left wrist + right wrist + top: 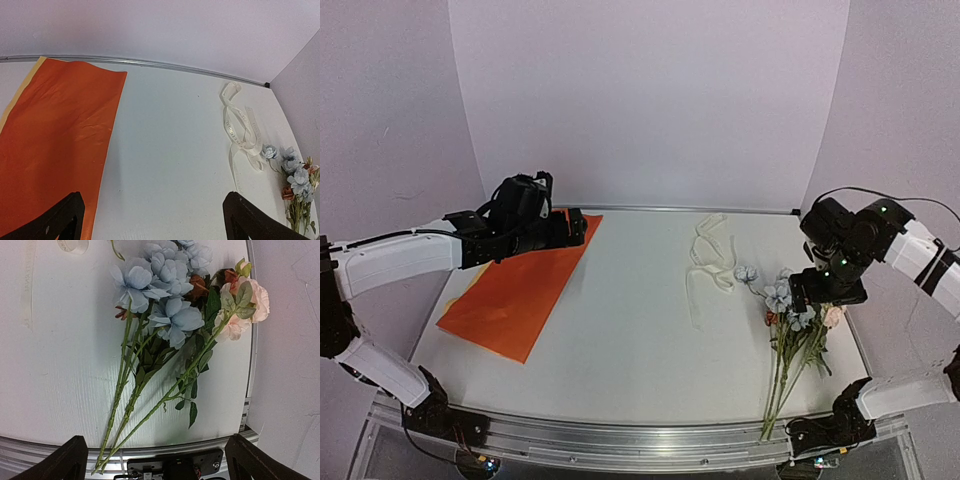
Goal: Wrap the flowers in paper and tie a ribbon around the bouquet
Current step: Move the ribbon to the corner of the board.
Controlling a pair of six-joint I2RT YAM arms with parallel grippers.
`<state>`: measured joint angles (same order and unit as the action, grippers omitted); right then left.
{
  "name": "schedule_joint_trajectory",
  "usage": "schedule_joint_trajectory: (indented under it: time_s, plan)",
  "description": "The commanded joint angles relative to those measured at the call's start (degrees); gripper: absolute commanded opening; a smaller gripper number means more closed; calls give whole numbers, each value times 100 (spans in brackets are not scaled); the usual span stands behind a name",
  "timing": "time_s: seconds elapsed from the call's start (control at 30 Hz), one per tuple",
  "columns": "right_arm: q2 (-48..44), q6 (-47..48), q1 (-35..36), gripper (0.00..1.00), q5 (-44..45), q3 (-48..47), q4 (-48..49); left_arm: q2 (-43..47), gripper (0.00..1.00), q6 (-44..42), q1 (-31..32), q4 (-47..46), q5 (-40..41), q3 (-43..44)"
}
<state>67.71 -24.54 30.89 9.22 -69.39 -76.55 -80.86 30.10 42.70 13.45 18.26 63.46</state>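
Note:
The orange paper [520,285] lies flat at the table's left, a yellow strip showing along its left edge [20,92]. My left gripper [572,226] hovers open over its far corner; in the left wrist view it [152,215] frames bare table beside the paper [55,145]. The cream ribbon [710,262] lies curled at the middle back [240,125]. The flowers [795,320] rest on the right, stems toward the front. My right gripper [825,290] hangs open above the blooms [170,315], empty [157,457]. No wrapped bouquet is in view.
An aluminium rail [620,435] runs along the table's front edge. The flowers [297,180] lie close to the right table edge [250,365] and the side wall. White backdrop panels close off the back and both sides.

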Motion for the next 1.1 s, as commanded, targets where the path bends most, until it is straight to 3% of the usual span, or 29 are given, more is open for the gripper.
schedule_joint_trajectory:
  time_s: [0.0, 0.43, 0.6, 1.07]
  plan:
    - [292, 162, -10, 98, -188, -385, -252, 53, 100, 20, -20, -67, 121, 64]
    - [1975, 311, -9, 98, -1124, -1347, 399, 281, 100, 106, -581, 6, -777, -295]
    - [3109, 326, -11, 98, -1431, -2156, 539, 328, 100, 143, -708, 64, -1005, -386]
    - [6232, 712, -196, 98, -1149, -5094, 916, 447, 100, -7, -897, 295, -1282, -167]
